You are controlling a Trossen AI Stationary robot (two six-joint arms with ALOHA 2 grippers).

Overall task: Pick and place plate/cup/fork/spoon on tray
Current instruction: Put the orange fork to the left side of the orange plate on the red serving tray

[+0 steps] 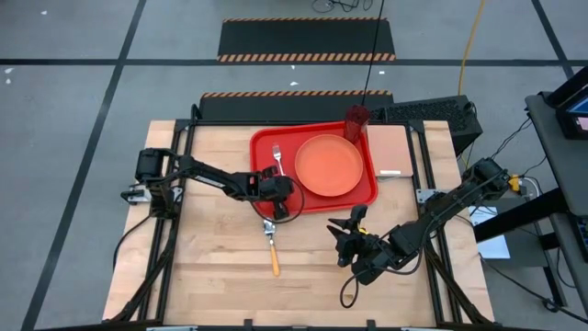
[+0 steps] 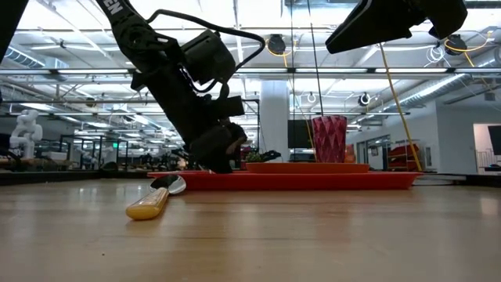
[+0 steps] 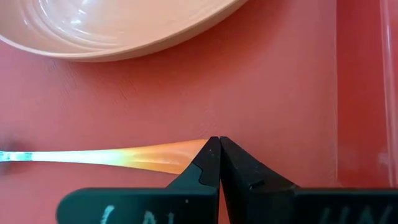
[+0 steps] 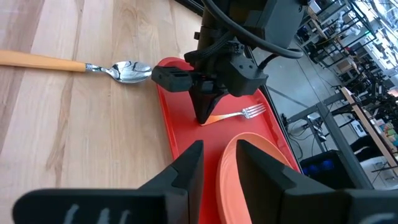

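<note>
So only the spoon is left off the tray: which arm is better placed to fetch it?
Probably the left: its gripper sits at the tray's near edge, just beyond the spoon, though shut beside the fork. The right gripper waits farther off.

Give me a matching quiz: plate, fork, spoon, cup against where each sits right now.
Things:
1. plate
2. fork
3. spoon
4. cup

Places:
A. on the bare wooden table, off the tray
B. middle of the tray
C. far corner of the tray
D. on the tray beside the plate, handle beside the left gripper's tips

Pairs: 1-B, 2-D, 3-A, 4-C
</note>
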